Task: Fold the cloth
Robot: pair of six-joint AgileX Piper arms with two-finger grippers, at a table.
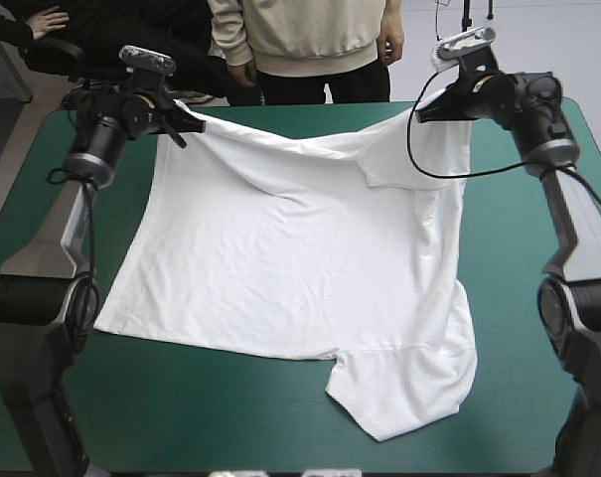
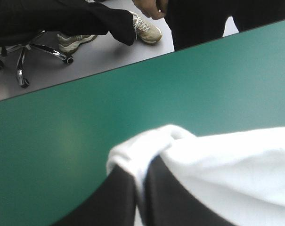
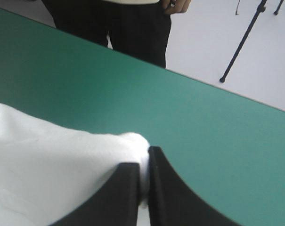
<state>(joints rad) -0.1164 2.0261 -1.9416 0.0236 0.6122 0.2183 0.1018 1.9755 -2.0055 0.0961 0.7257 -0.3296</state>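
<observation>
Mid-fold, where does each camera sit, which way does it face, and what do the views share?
High view: above and behind the robot, looking forward and down on the table and spread T-shirt; both arms show, left gripper and right gripper at the shirt's far corners.
Left wrist view: above the left wrist, facing the table's far edge; its black fingers show, shut on the T-shirt.
Right wrist view: above the right wrist, facing the same edge; its black fingers likewise shut on the T-shirt.
Shared: all three show T-shirt and table.
</observation>
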